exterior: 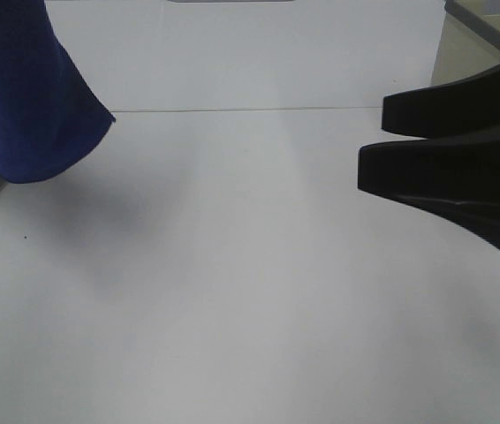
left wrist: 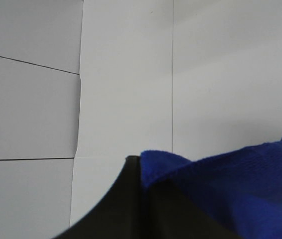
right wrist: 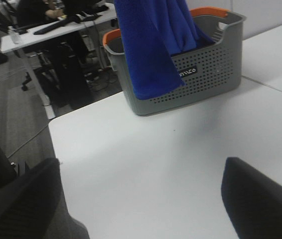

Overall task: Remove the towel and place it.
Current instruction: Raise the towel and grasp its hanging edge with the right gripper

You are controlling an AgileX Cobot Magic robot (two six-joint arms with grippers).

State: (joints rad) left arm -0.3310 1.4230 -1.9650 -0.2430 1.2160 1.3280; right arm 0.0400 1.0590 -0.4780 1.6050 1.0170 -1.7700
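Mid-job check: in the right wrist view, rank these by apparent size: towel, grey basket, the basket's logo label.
Largest: grey basket.
Next: towel, though the frame cuts off its top, so this rank is unsure.
Smallest: logo label.

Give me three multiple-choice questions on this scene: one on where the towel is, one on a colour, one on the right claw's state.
1. Where is the towel?
A) hanging in front of the grey basket
B) folded on a chair
C) lying on the floor

2. What colour is the basket's rim?
A) green
B) orange
C) yellow

3. How is the right claw?
A) shut on the towel
B) shut, empty
C) open, empty

Answers: 1 A, it hangs down across the basket's front wall. 2 B, orange edging tops the grey walls. 3 C, its fingers stand apart with nothing between.
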